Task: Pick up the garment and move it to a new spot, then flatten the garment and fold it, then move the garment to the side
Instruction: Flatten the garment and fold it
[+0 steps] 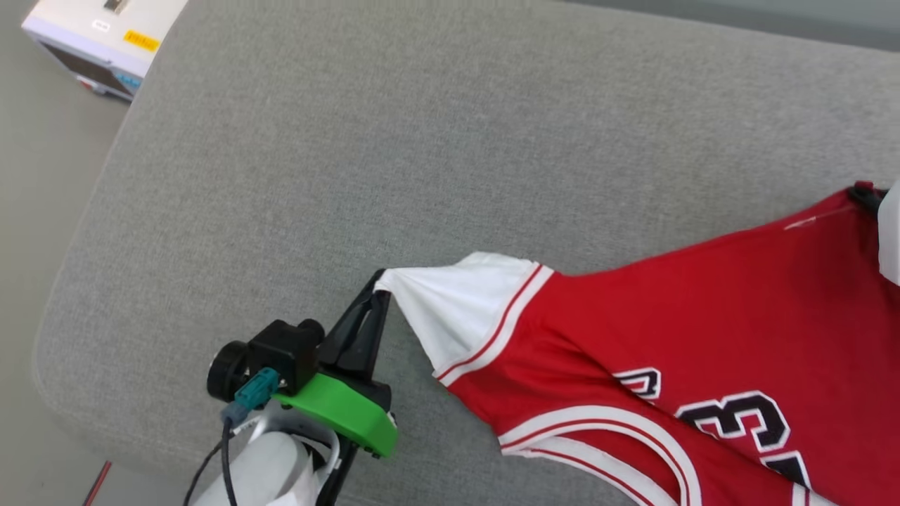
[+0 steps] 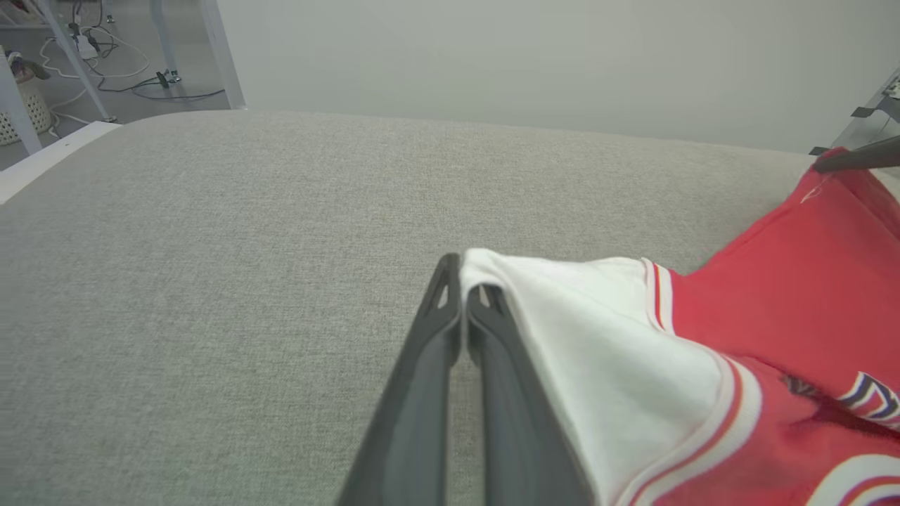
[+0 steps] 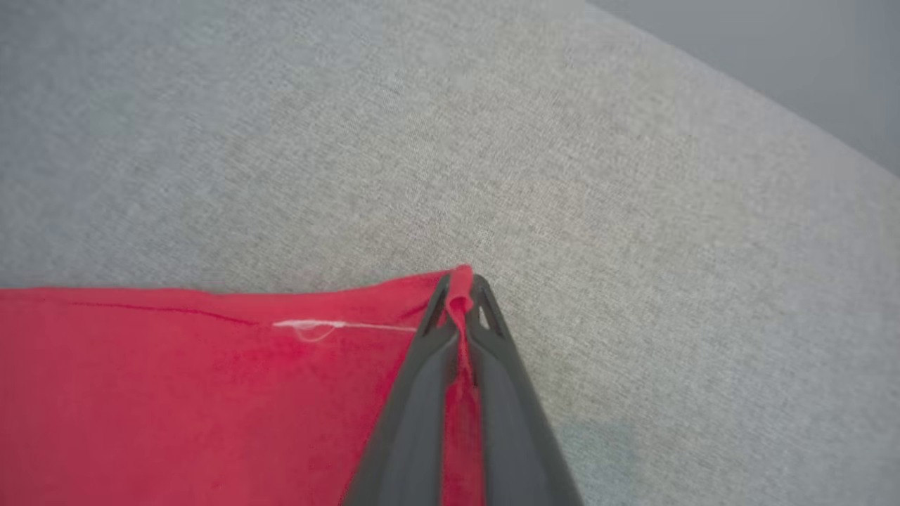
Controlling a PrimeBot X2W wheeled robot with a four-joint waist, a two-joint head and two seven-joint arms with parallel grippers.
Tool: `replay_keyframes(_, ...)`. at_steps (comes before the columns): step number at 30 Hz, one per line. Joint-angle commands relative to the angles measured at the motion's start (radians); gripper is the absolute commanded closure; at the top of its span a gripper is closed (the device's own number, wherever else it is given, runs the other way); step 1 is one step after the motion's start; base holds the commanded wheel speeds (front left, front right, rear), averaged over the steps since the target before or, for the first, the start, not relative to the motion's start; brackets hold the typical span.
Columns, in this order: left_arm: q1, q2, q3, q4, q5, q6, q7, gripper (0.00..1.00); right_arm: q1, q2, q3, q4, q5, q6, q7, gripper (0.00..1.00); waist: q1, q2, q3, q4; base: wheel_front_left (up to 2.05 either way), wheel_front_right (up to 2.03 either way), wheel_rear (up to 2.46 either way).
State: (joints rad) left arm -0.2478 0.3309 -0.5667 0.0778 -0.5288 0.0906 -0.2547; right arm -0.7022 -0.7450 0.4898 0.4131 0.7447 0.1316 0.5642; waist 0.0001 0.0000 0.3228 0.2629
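Observation:
The garment [image 1: 703,309] is a red jersey with white sleeves, striped trim and black numerals, spread over the right of a grey cushion. My left gripper [image 1: 380,281] is shut on the tip of its white sleeve [image 1: 457,309], pulled to a point. The left wrist view shows the same pinch, with my left gripper [image 2: 463,270] closed on the sleeve [image 2: 598,337]. My right gripper [image 3: 460,288] is shut on a red hem corner of the garment [image 3: 176,393]. In the head view that corner [image 1: 854,200] lies at the right edge, beside a pale forearm.
The grey cushion [image 1: 422,140] has open room to the left and far side, with a rounded front-left edge. A white box with a yellow label [image 1: 98,35] stands on the floor at the far left. Cables and table legs [image 2: 91,49] lie beyond the cushion.

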Motion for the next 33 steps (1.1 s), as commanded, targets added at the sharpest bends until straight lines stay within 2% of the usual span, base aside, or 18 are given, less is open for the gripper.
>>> replay_keyframes(1, 0.005, 0.018, 0.013, -0.01, 0.006, -0.001, -0.004, 1.0, 0.009, -0.012, 0.001, -0.023, 0.01, -0.001, -0.041, 1.0, -0.0001, 0.0, -0.062, -0.046, 0.0, 0.0, 0.0)
replay_keyframes(11, -0.116, 0.11, 0.076, -0.102, 0.028, -0.002, 0.038, 1.0, 0.053, -0.034, -0.075, -0.169, 0.033, -0.001, -0.245, 1.0, -0.0001, 0.0, -0.152, -0.109, 0.0, 0.0, 0.0)
replay_keyframes(15, -0.211, 0.146, 0.101, -0.139, 0.042, -0.017, 0.069, 1.0, 0.061, -0.028, -0.137, -0.221, 0.019, -0.001, -0.289, 1.0, -0.0001, 0.0, -0.167, -0.13, 0.0, 0.0, 0.0)
replay_keyframes(20, -0.36, 0.173, 0.123, -0.16, 0.045, -0.055, 0.112, 1.0, 0.054, -0.005, -0.229, -0.287, -0.009, -0.001, -0.316, 1.0, -0.0001, 0.0, -0.168, -0.15, 0.0, 0.0, 0.0)
replay_keyframes(27, -0.577, 0.163, 0.126, -0.149, 0.055, -0.099, 0.162, 1.0, 0.002, 0.048, -0.322, -0.371, -0.057, -0.001, -0.289, 1.0, -0.0001, 0.0, -0.123, -0.175, 0.0, 0.0, 0.0)
replay_keyframes(33, -0.799, 0.125, 0.122, -0.084, 0.054, -0.147, 0.191, 1.0, -0.113, 0.081, -0.354, -0.4, -0.118, -0.001, -0.248, 1.0, -0.0001, 0.0, -0.022, -0.195, 0.0, 0.0, 0.0)
